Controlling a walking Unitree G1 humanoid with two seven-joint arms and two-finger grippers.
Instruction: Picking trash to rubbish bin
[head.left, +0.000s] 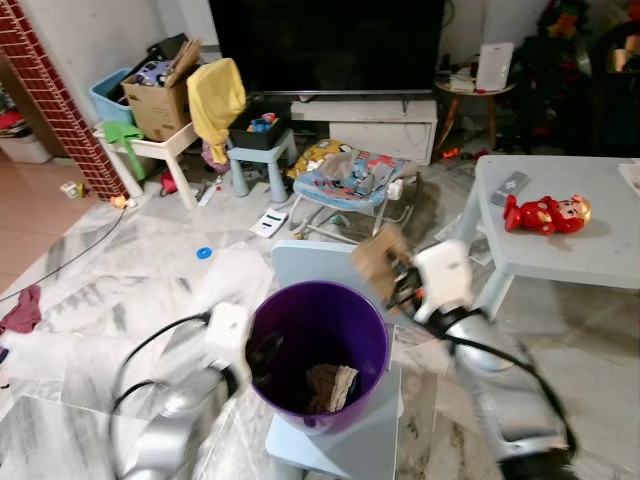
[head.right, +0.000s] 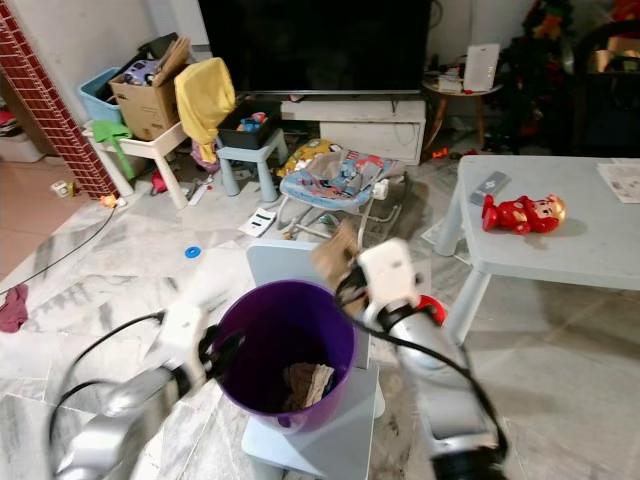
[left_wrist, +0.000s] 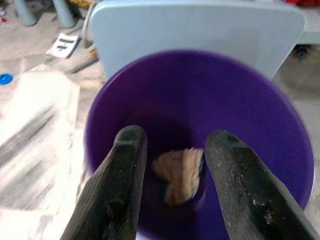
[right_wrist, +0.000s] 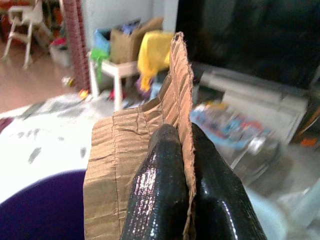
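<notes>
- cardboard piece (right_wrist: 135, 165) pinched flat between the right gripper (head.left: 398, 283)'s two black fingers, corrugated edge standing up past the fingertips, no print readable on it.
- right gripper sits just beyond the far rim of the purple bin (head.left: 372, 345), the cardboard up above rim level and not yet over the opening.
- purple bin stands on a pale blue chair (head.left: 300, 262), chair back rising just behind the rim and close to the right gripper.
- down inside the bin, a crumpled brown scrap (head.left: 331, 386) lies on the bottom.
- left gripper (left_wrist: 175, 150) at the near-left rim, fingers apart with nothing between them, pointing down into the bin, the scrap showing through the gap.
- out past the right arm, a grey table (head.left: 600, 255) edge with a red toy (head.left: 545, 213) lying on top; a red object on the marble floor between arm and table.
- ahead of both grippers it's crowded: baby bouncer (head.left: 352, 180), small stool (head.left: 258, 155), tv stand (head.left: 370, 120).
- white slip (head.left: 268, 222) on the floor has dark marks, too small to read.
- blue ring (head.left: 204, 253) lies on open floor beyond the left gripper.
</notes>
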